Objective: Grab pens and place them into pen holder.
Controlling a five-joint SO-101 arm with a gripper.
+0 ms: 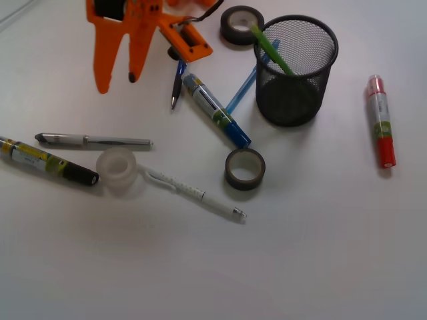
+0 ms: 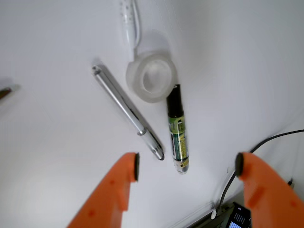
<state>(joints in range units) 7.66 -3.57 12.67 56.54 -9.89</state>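
- Gripper [image 1: 117, 81]: orange, hanging over the far left part of the table [image 1: 320, 253], its two fingers partly open and holding nothing. In the wrist view the gripper [image 2: 185, 166] shows only bare tabletop and two pens in the gap between its tips.
- Black marker [image 1: 47, 162]: at the left edge, lying flat with a yellow-green label, its black cap just beside the clear tape roll; in the wrist view the black marker [image 2: 177, 128] lies next to the silver pen.
- Silver pen [image 1: 93, 141]: lying flat just beyond the black marker, roughly parallel to the near edge; seen in the wrist view as silver pen [image 2: 128, 112], apart from the gripper tips.
- Clear tape roll [image 1: 117, 170]: left of centre, touching the end of the white pen [image 1: 197, 195], which slants toward the near right.
- Dark blue pen [image 1: 177, 83]: near the far edge, just under the gripper body.
- Blue marker [image 1: 215, 110]: centre, slanting, crossing a thin blue pen [image 1: 243, 90] that leans toward the holder.
- Two dark tape rolls: one [image 1: 238, 25] at the far edge, one [image 1: 245, 169] at centre.
- Pen holder [image 1: 295, 70]: black mesh cup, upright, right of centre toward the far edge, with a green pen [image 1: 272, 49] standing inside.
- Red marker [image 1: 381, 121]: lying flat near the right edge, well apart from the rest.
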